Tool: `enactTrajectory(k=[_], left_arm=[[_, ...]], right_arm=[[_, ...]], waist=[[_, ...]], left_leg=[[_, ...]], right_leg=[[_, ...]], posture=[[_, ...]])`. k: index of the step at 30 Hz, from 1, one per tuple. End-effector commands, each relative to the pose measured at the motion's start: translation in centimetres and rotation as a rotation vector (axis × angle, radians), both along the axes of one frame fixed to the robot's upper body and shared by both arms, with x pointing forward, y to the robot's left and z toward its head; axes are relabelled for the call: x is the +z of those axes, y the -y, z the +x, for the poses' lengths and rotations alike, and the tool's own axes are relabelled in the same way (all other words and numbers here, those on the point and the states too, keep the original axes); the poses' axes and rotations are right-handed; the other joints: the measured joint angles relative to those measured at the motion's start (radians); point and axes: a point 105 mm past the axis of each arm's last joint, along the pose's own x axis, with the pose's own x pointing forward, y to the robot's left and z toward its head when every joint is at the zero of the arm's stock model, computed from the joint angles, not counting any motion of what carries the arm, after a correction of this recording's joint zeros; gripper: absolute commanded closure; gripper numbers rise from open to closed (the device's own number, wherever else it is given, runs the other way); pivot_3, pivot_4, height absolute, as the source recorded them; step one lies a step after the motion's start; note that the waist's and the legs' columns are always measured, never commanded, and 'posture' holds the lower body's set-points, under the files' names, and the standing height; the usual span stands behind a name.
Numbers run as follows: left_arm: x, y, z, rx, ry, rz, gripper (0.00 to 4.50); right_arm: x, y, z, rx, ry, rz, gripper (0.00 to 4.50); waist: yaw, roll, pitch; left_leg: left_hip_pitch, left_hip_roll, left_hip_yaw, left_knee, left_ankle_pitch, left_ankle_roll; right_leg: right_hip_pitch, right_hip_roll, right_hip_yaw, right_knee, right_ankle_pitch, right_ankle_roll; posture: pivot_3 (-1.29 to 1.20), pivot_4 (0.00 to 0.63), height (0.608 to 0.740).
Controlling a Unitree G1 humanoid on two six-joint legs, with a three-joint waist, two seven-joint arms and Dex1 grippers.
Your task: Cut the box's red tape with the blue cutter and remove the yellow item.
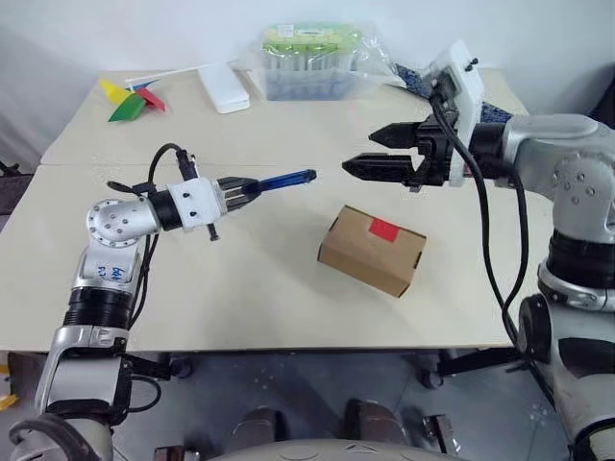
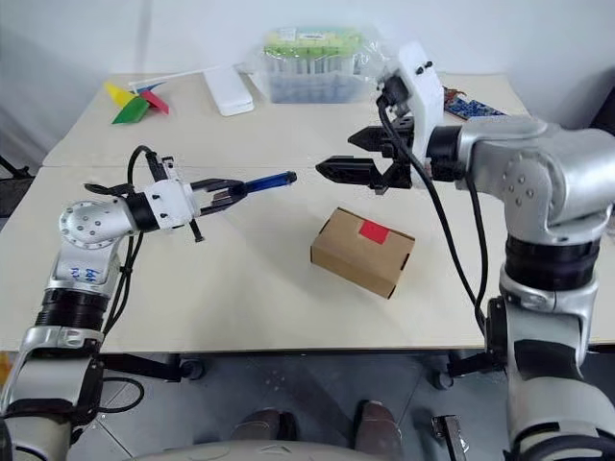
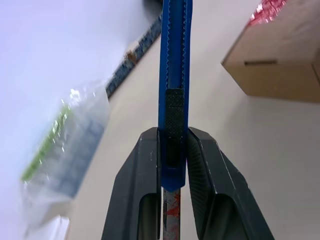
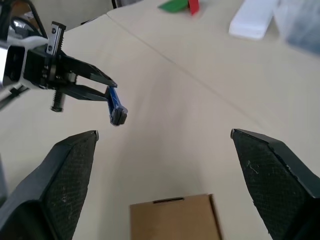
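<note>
Progress: nothing cut yet | my left gripper [image 1: 240,189] clamps the blue cutter [image 1: 286,179], held up beyond the box [image 1: 373,250] | my right gripper [image 1: 377,152] gapes empty above it | red tape [image 1: 384,229] intact, box shut, yellow item unseen.

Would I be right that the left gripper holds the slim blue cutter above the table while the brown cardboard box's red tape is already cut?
Not quite: the red tape is still whole on the closed brown cardboard box, as the left eye view shows. The left gripper does hold the slim blue cutter.
</note>
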Motion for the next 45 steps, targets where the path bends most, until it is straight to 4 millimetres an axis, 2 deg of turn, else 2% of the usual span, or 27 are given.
enactTrajectory(k=[1, 6, 13, 17, 21, 29, 30, 34, 45], left_arm=[[1.4, 0.6, 0.2, -0.009, 0.093, -0.017, 4.07], [1.8, 2.0, 0.4, -0.048, 0.117, -0.052, 4.07], [1.6, 2.5, 0.1, -0.070, 0.123, -0.055, 4.07], [1.7, 2.6, -0.1, -0.075, 0.129, -0.054, 4.07], [1.7, 2.5, -0.3, -0.076, 0.131, -0.055, 4.07], [1.4, 2.5, -0.5, -0.076, 0.114, -0.066, 4.07], [1.4, 2.5, -0.5, -0.074, 0.107, -0.069, 4.07], [1.1, 2.2, 0.2, -0.029, 0.045, -0.087, 4.07], [1.4, 2.0, 0.6, -0.012, 0.047, -0.093, 4.07]], right_arm=[[0.8, -0.7, -0.2, 0.028, -0.047, 0.021, 0.06], [0.6, -2.7, 0.2, 0.094, -0.122, 0.063, 0.06], [0.7, -4.6, 0.6, 0.143, -0.146, 0.084, 0.06], [0.5, -5.0, 0.7, 0.155, -0.154, 0.080, 0.06], [0.4, -5.1, 0.7, 0.162, -0.157, 0.075, 1.31], [0.9, -4.7, 1.0, 0.148, -0.132, 0.080, 4.18], [1.0, -4.6, 1.0, 0.148, -0.129, 0.077, 4.40], [1.2, -4.6, 0.7, 0.155, -0.123, 0.075, 4.37], [0.4, -4.3, 0.1, 0.152, -0.105, 0.057, 4.37]], waist=[[-0.002, 0.000, 0.000], [-0.011, 0.000, 0.000], [-0.015, 0.000, 0.000], [-0.014, 0.000, 0.000], [-0.015, 0.000, 0.000], [-0.014, 0.000, 0.000], [-0.014, 0.000, 0.000], [-0.015, 0.000, 0.000], [-0.014, 0.000, 0.000]], left_leg=[[-0.001, 0.000, 0.000, 0.000, 0.000, 0.000], [-0.001, 0.000, 0.000, 0.000, 0.000, 0.000], [-0.001, 0.000, 0.000, 0.000, 0.000, 0.000], [-0.001, 0.000, 0.000, 0.000, 0.000, 0.000], [-0.001, 0.000, -0.001, 0.000, 0.000, 0.000], [-0.001, 0.000, -0.001, 0.000, 0.000, 0.000], [-0.001, 0.000, -0.001, 0.000, 0.000, 0.000], [-0.001, 0.000, -0.001, 0.000, 0.000, 0.000], [-0.001, 0.000, -0.001, 0.000, 0.000, 0.000]], right_leg=[[0.000, 0.000, 0.000, -0.001, 0.000, 0.000], [0.000, 0.000, -0.001, -0.001, 0.000, 0.000], [0.000, 0.000, -0.001, -0.001, 0.000, 0.000], [0.000, 0.000, -0.001, -0.001, 0.000, 0.000], [0.000, 0.000, -0.001, -0.001, 0.000, 0.000], [0.000, 0.000, -0.001, -0.001, 0.000, 0.000], [0.000, 0.000, -0.002, -0.001, 0.000, 0.000], [0.000, 0.000, -0.001, -0.001, 0.000, 0.000], [0.000, 0.000, -0.002, -0.001, 0.000, 0.000]], posture=[[0.00, 0.150, 0.740], [0.00, 0.150, 0.740], [0.00, 0.150, 0.740], [0.00, 0.150, 0.740], [0.00, 0.150, 0.740], [0.00, 0.150, 0.740], [0.00, 0.150, 0.740], [0.00, 0.150, 0.740], [0.00, 0.150, 0.740]])
